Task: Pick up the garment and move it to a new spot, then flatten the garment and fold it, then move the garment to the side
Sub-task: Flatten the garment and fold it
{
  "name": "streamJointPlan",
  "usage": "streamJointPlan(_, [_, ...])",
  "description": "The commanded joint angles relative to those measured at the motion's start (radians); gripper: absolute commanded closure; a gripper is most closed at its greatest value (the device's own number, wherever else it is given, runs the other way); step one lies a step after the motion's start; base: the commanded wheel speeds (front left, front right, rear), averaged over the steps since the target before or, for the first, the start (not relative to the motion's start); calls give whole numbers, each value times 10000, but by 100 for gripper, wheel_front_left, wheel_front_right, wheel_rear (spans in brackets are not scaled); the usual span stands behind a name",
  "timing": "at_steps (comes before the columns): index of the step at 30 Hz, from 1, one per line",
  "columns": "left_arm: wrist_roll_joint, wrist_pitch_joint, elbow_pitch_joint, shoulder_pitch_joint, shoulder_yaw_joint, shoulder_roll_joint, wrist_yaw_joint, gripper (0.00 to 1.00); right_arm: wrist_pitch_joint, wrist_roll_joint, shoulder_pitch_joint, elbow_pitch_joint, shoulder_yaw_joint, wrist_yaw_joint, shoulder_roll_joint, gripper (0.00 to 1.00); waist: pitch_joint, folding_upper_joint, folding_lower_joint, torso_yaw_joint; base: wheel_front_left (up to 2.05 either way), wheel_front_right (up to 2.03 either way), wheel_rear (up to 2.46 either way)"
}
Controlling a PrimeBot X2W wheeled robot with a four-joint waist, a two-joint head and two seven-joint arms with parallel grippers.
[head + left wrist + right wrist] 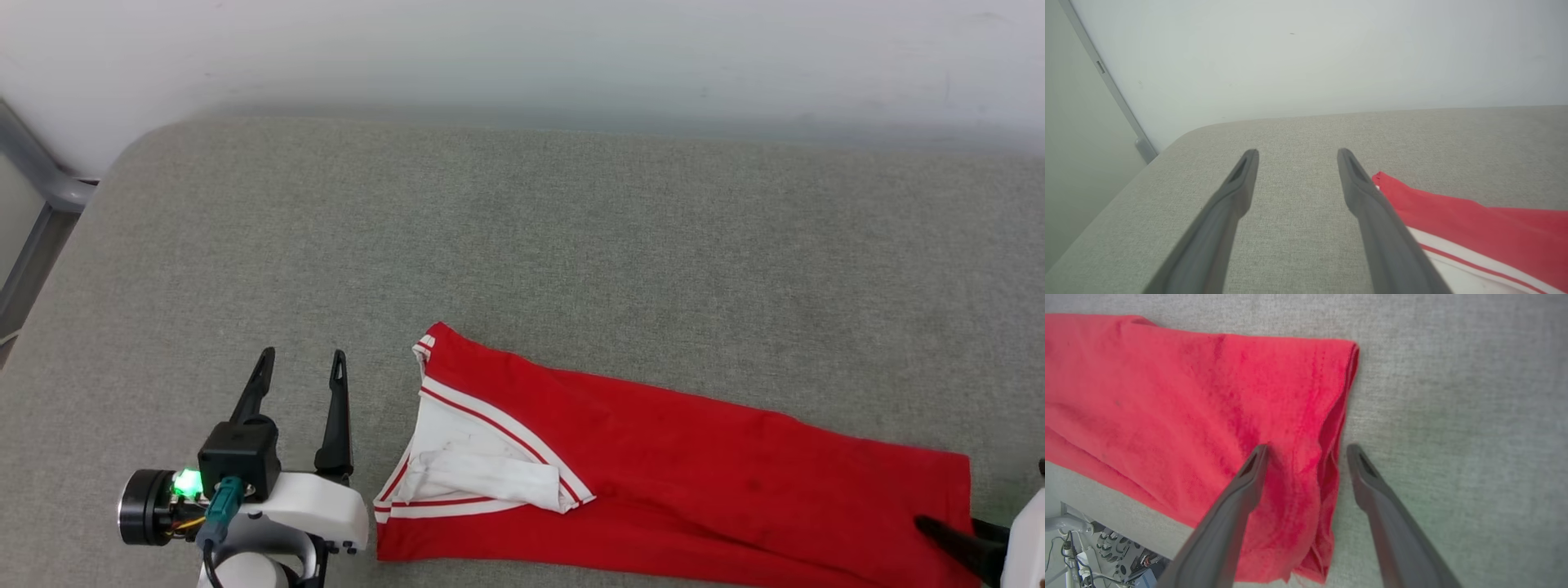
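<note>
The garment [694, 465] lies folded into a long red strip along the front of the grey padded surface [571, 229], with a white sleeve [482, 469] and striped trim on top at its left end. My left gripper [302, 355] stands open just left of that end, with nothing between its fingers; in the left wrist view the left gripper [1295, 151] hovers over bare fabric with the garment [1474, 228] to its right. My right gripper [1307, 448] is open over the right end of the garment [1188, 396], one finger above the cloth and the other above the bare surface.
A pale wall [522, 49] runs behind the surface. A grey metal frame [41, 175] stands past its rounded left corner. The wide back half of the surface is bare. The right wrist view shows the surface's front edge with equipment [1106, 555] below it.
</note>
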Motion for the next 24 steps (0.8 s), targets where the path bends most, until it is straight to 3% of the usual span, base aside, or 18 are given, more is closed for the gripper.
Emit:
streamJointPlan(1, [303,-66,-12,263,286,-267,-198,0,-85,80,-185,135,164,-5,154,0,48,0,-1,64,0,0,0])
streamJointPlan(8, [1399,-48,48,912,1289,-1179,-835,0,-346,408,-263,361,837,-3,556,0,119,0,-1,202,0,0,0])
streamJointPlan(15, [2197,-49,211,1329,1993,-1849,-1347,0,-696,513,-341,523,1410,-2,546,0,52,0,-1,205,0,0,0])
streamJointPlan(16, [2307,-49,250,1387,2079,-1936,-1429,0,-784,474,-364,565,1485,-2,506,55,33,0,-1,197,0,0,0])
streamJointPlan(17, [2395,-49,269,1426,2177,-2019,-1511,0,-899,435,-389,622,1517,-2,471,100,14,0,-1,186,0,0,0])
streamJointPlan(24, [3026,-49,377,1712,2754,-2409,-1945,0,-1350,599,-493,1092,1588,-13,-131,100,-238,0,-1,115,0,0,0])
